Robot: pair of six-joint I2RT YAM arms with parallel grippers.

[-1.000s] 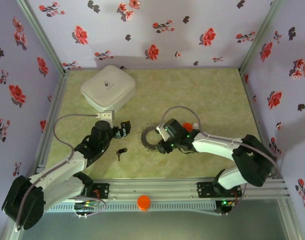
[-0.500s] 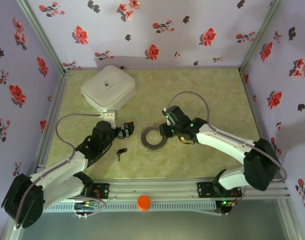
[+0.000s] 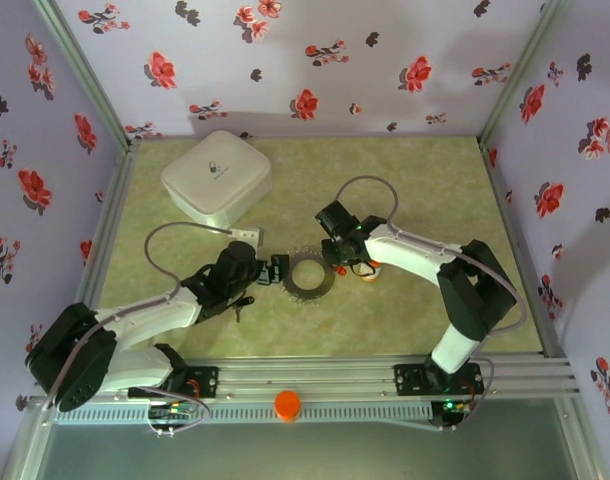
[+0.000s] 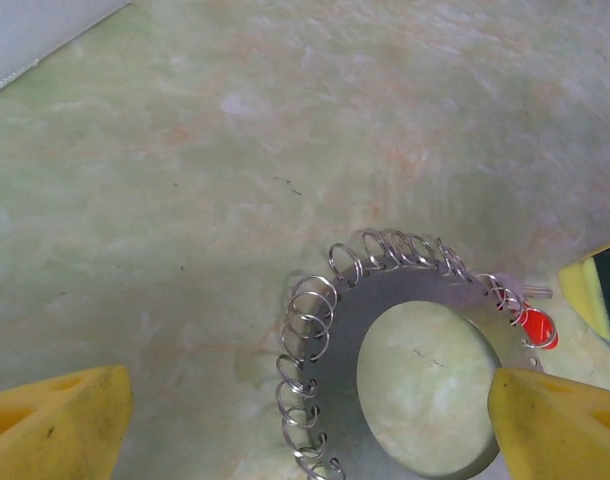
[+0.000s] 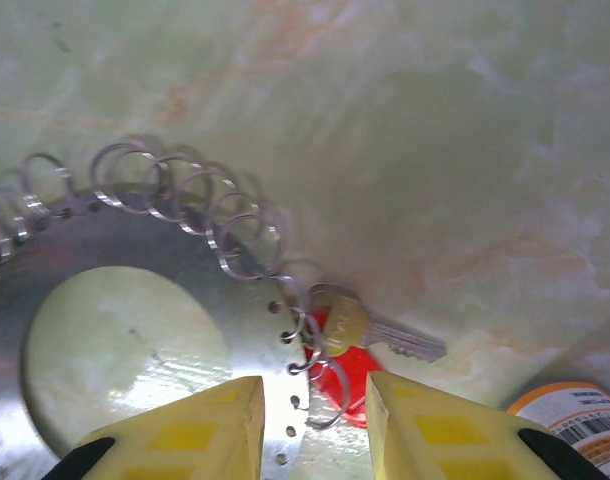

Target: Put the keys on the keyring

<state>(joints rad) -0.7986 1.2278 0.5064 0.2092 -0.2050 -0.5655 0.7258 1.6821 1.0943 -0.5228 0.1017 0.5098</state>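
while the keyring [image 3: 310, 274] lies flat near the middle of the green marbled table [image 3: 425, 190], both arms reach in to it, one from each side. the left gripper [image 3: 276, 269] sits at the ring's left edge with its yellow fingers [image 4: 50, 420] spread wide. in the wrist view they stand one on each side of the ring, and the right-hand one overlaps the rim; whether it touches i cannot tell. the right gripper [image 3: 337, 262] hangs over the ring's right edge, its pads [image 5: 195, 430] a modest gap apart and clamped on nothing. the coiled rim and the red-tagged key [image 5: 347, 325] show through that gap. the key's head rests against the coils, its blade pointing toward the orange pill bottle [image 5: 575, 420]; whether it is threaded on is unclear. a white box [image 3: 217, 177] sits at the far left, well apart.
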